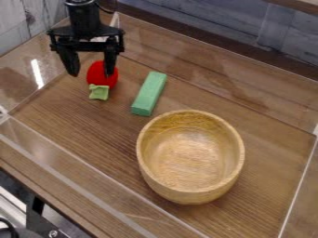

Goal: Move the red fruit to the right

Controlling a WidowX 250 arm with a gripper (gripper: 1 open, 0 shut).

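The red fruit (97,78), a small toy strawberry with a light green cap, lies on the wooden table left of centre. My gripper (89,65) hangs right over it with its black fingers (72,63) spread wide, one on either side of the fruit's upper part. The jaws are open and hold nothing. The gripper hides part of the fruit's top.
A long green block (151,93) lies just right of the fruit. A large wooden bowl (189,186) sits at front right. Clear acrylic walls (74,177) ring the table, and a small clear stand (102,23) is at the back.
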